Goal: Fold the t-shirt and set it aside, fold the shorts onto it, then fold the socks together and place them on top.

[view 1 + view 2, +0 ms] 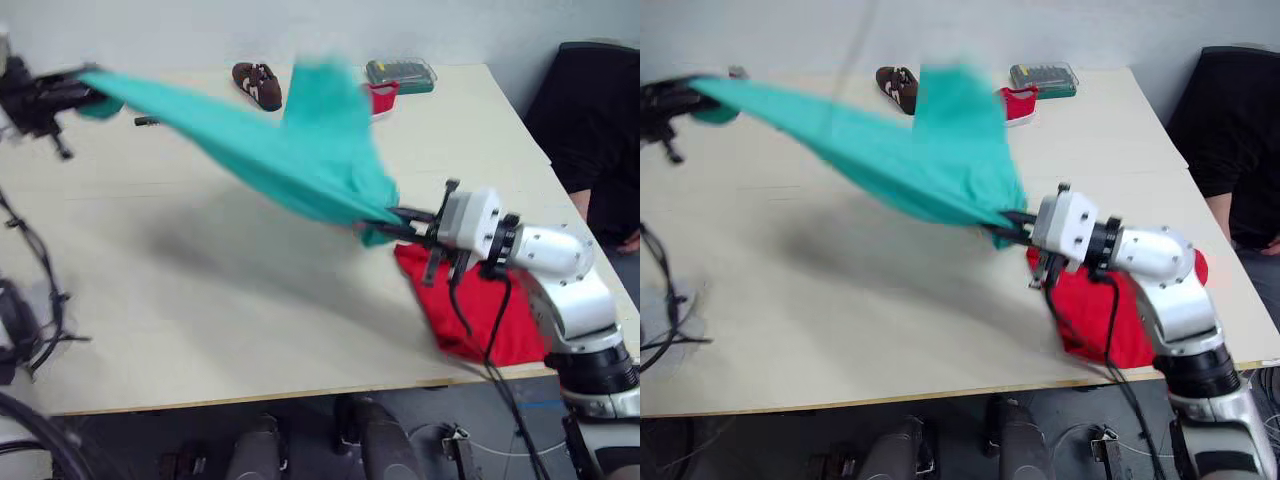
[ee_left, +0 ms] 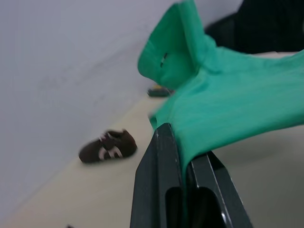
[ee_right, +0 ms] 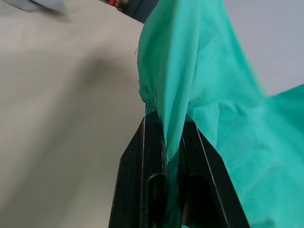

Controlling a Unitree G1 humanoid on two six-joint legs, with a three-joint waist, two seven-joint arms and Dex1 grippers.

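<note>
- Clearly the shorts [image 1: 300, 150] are behaving as light, limp cloth: they are hanging in the air above the table [image 1: 200, 300], stretching between the two grippers and sagging in the middle, so they will probably drape and slip unless they are pinched at the edges.
- The left gripper [image 1: 75, 95] is clamping one end of the shorts between its closed fingers, as its wrist view shows, with the cloth running out from between them.
- The right gripper [image 1: 1015, 225] is pinching the other end in the same way, jaws closed on a gathered bunch of fabric.
- The left arm is reaching out high over the far left of the table, while the right arm is bending at the elbow and pointing its gripper leftwards, lower and nearer.
- The t-shirt [image 1: 480, 310] is lying flat at the near right edge of the table, just under the right arm.
- Taking hold at corners or the waistband looks the safest way to keep the cloth flat for folding.
</note>
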